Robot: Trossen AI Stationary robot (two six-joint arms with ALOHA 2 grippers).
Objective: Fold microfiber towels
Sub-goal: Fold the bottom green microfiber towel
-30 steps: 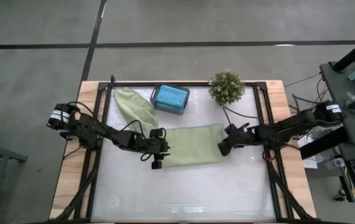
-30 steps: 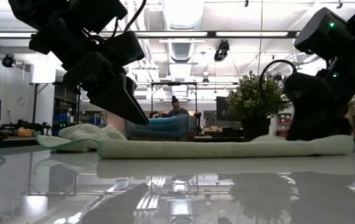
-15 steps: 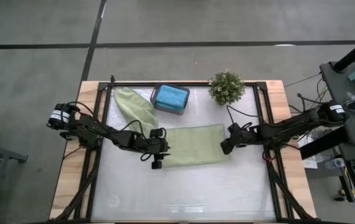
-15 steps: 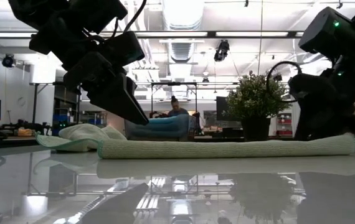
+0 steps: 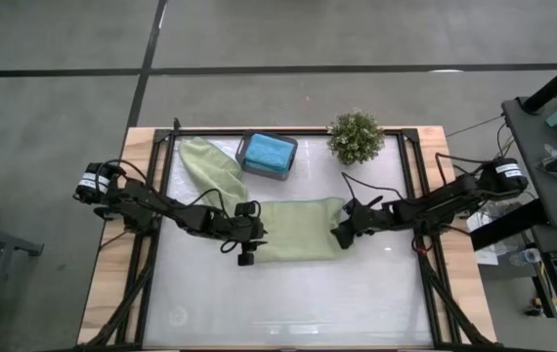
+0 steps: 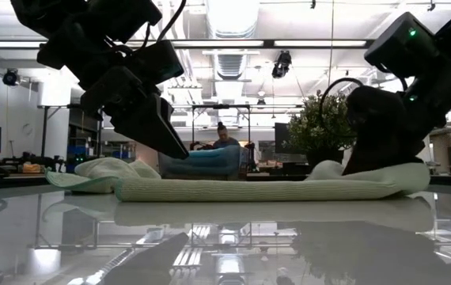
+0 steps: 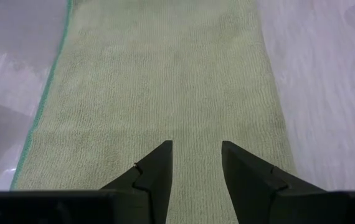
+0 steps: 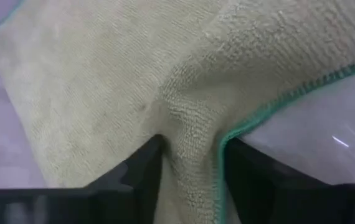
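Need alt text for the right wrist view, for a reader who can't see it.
The right gripper is closing on a bunched fold of a light sage green towel between its two dark fingers. The towel's teal-stitched edge runs beside bare glossy table.

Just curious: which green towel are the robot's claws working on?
The flat sage towel mid-table, between both grippers; the other green one lies bunched beside the tray.

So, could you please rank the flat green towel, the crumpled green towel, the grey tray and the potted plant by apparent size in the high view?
1. Flat green towel, clearly largest.
2. Crumpled green towel.
3. Grey tray and potted plant: these look about alike, so I would not rank them.
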